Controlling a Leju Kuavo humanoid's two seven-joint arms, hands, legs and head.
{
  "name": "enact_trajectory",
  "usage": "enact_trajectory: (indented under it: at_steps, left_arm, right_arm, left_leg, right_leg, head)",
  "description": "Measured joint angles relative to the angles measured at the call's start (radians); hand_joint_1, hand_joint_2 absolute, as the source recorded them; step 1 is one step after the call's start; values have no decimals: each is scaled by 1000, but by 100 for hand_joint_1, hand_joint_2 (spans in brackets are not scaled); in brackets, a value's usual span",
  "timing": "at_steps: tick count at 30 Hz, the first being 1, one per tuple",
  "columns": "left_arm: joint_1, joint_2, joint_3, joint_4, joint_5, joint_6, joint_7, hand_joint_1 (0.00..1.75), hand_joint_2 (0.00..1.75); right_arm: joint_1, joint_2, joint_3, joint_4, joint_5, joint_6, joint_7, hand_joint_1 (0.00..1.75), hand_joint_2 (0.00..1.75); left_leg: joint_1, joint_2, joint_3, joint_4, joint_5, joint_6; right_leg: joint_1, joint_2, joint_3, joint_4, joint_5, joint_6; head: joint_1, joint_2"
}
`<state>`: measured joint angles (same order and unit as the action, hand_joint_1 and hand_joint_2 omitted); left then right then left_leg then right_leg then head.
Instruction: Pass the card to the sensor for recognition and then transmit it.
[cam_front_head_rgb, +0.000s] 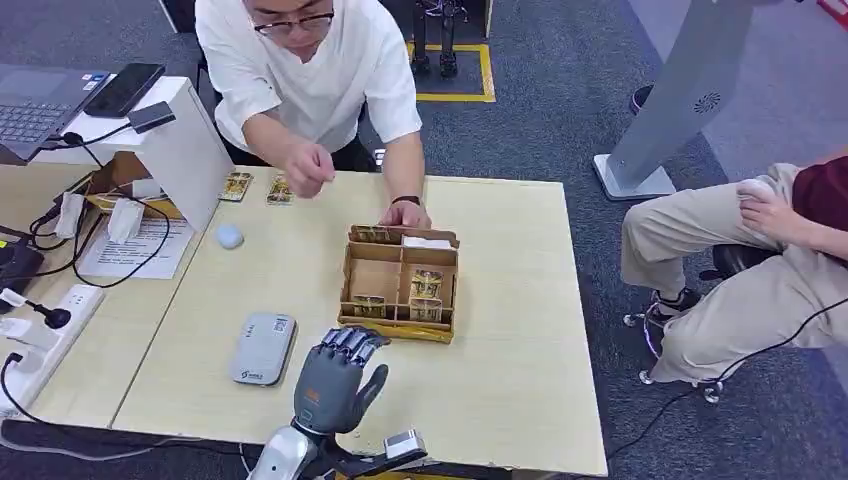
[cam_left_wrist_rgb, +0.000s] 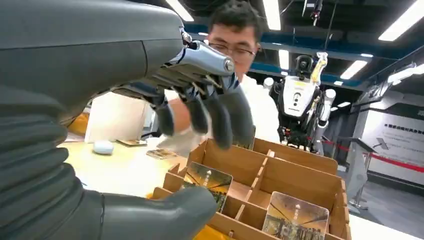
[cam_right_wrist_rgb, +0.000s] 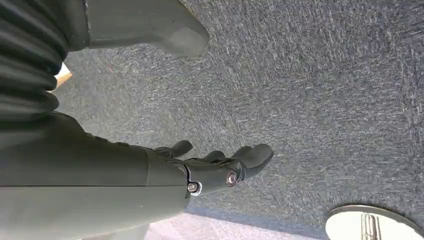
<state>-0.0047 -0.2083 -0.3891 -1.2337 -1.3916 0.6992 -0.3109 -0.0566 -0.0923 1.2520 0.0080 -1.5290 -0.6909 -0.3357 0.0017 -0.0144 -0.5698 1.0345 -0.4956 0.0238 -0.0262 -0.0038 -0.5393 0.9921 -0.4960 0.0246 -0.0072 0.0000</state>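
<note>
A brown divided cardboard box (cam_front_head_rgb: 365, 272) stands mid-table with several picture cards (cam_front_head_rgb: 426, 283) upright in its compartments. My left hand (cam_front_head_rgb: 335, 375) hovers just before the box's near-left corner, fingers spread and empty. The left wrist view has those fingers (cam_left_wrist_rgb: 220, 112) above the box (cam_left_wrist_rgb: 280, 175), with one card (cam_left_wrist_rgb: 207, 181) close below them and another card (cam_left_wrist_rgb: 295, 217) beside it. A grey card sensor (cam_front_head_rgb: 262, 347) lies flat on the table left of my hand. My right hand (cam_right_wrist_rgb: 215, 167) hangs over grey carpet with nothing in it, fingers loosely extended.
A person in white sits across the table, one hand (cam_front_head_rgb: 405, 213) on the box's far edge, the other (cam_front_head_rgb: 310, 168) raised. Two cards (cam_front_head_rgb: 257, 187) and a small white ball (cam_front_head_rgb: 230, 236) lie at the far left. A laptop stand (cam_front_head_rgb: 160, 140), cables and a power strip (cam_front_head_rgb: 45, 335) crowd the left. Another person (cam_front_head_rgb: 760, 250) sits at right.
</note>
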Motion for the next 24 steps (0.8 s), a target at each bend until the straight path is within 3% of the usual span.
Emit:
enact_trajectory:
  at_steps: [8, 24]
  left_arm:
    - [0, 0, 0, 5, 0, 0, 2, 30, 175]
    - [1, 0, 0, 8, 0, 0, 14, 19, 175]
  right_arm:
    - [0, 0, 0, 0, 0, 0, 0, 0, 175]
    - [-1, 3, 0, 0, 0, 0, 0, 0, 175]
  left_leg:
    - [0, 0, 0, 0, 0, 0]
    - [0, 0, 0, 0, 0, 0]
  right_leg:
    - [0, 0, 0, 0, 0, 0]
    - [0, 0, 0, 0, 0, 0]
  head:
    - [0, 0]
    - [0, 0]
